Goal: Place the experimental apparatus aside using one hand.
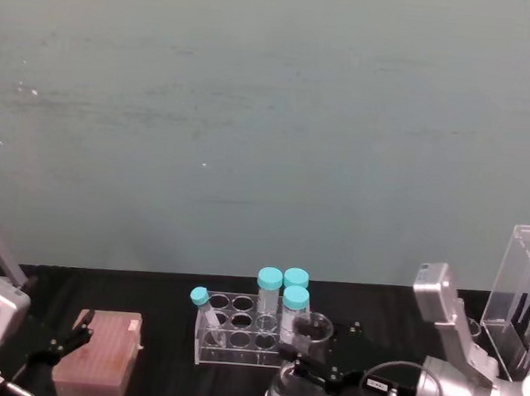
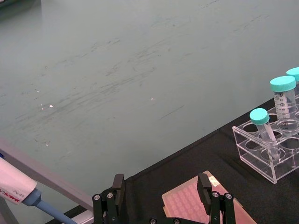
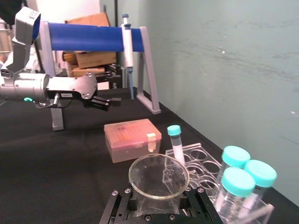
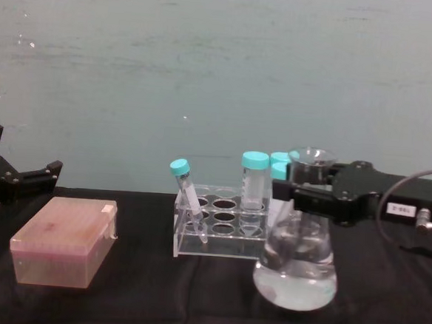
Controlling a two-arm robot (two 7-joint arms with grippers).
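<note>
Centrally, a conical flask (image 4: 296, 268) is grasped at its neck by the right gripper (image 4: 297, 194); the left gripper (image 4: 22, 178) is held released above a pink box (image 4: 64, 240).

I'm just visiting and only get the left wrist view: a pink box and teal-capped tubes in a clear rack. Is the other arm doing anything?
Observer: Yes. The right gripper is shut on the neck of a large clear glass conical flask.
Operator: Where is the flask?
Observer: Nearer the robot than the clear plastic tube rack, by its right end.
Operator: Anything further right?
Observer: A tall transparent acrylic rack at the table's right edge.
</note>
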